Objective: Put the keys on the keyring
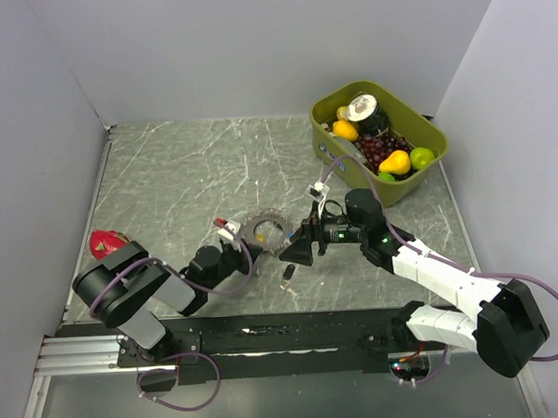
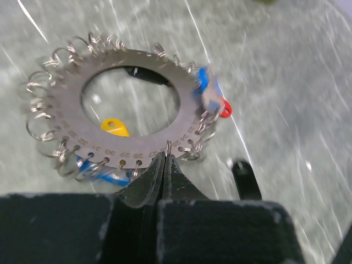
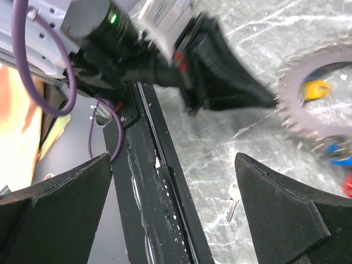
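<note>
The keyring is a flat grey toothed disc with many small wire loops round its rim; it lies mid-table and shows in the left wrist view and the right wrist view. My left gripper is shut on one wire loop at its near rim, also seen from above. A blue key and a red key hang on the rim. A black key lies loose on the table. My right gripper is open and empty, just right of the ring. A small key lies on the table, well below its fingers.
A green bin of toy fruit stands at the back right. A red dragon fruit lies at the left edge. A yellow tag sits inside the disc's hole. The black mounting rail runs along the near edge.
</note>
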